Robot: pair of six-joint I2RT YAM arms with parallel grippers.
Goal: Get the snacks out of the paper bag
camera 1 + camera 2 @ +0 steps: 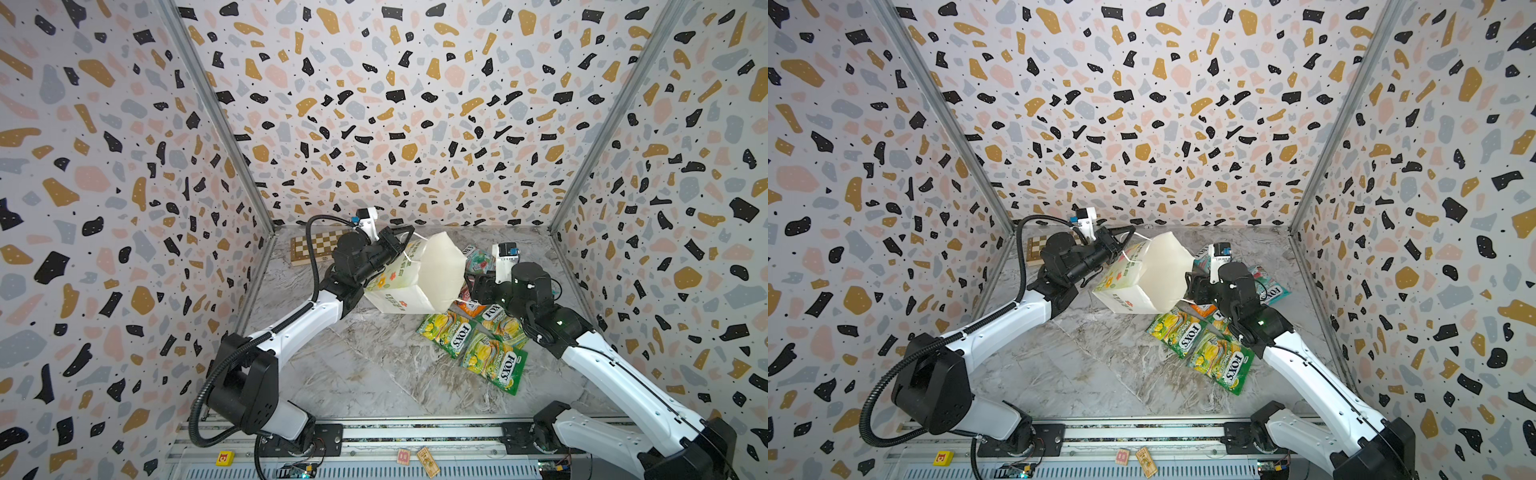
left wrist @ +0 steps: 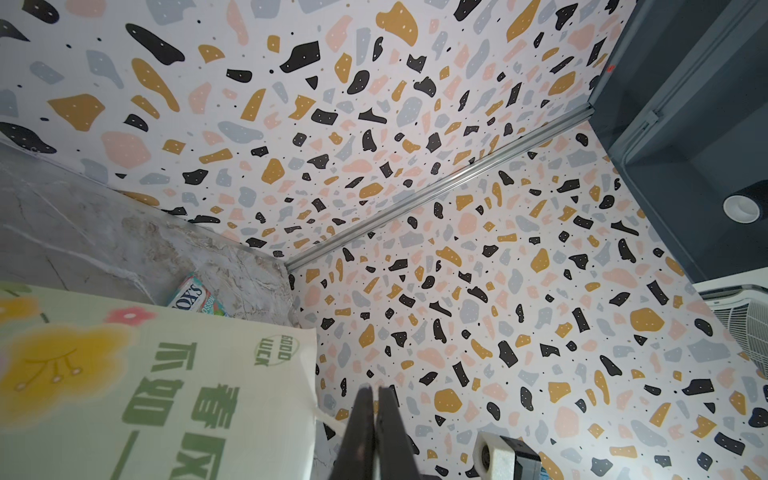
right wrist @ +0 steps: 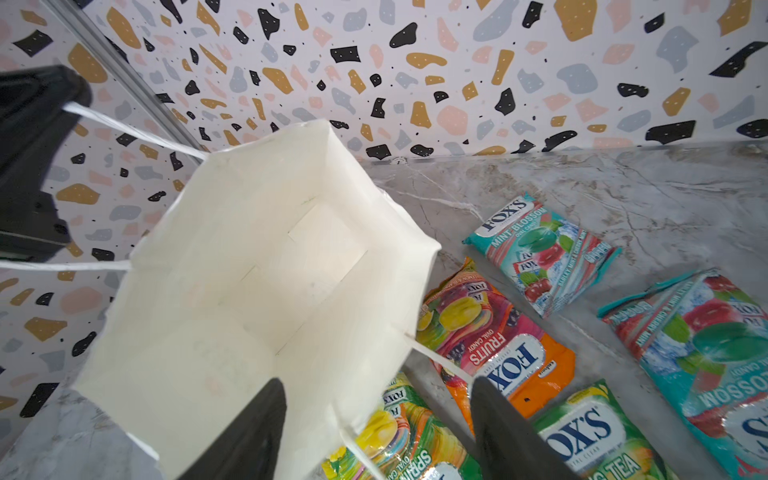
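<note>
Marble table (image 1: 353,374) has open room left and near, while walls crowd its far and right edges. Paper bag (image 3: 249,270) sits tipped at far centre, mouth toward the right arm, its inside bare as far as the right wrist view shows. Snacks (image 1: 490,353) lie on the table just right and near of it. Left gripper (image 2: 372,392) is pinched closed on the far cord handle (image 3: 137,133). Right gripper (image 3: 380,386) gapes wide at the near rim, holding nothing. Probably best to check the bag's corners, then back out clear of the near cord (image 3: 440,359).
</note>
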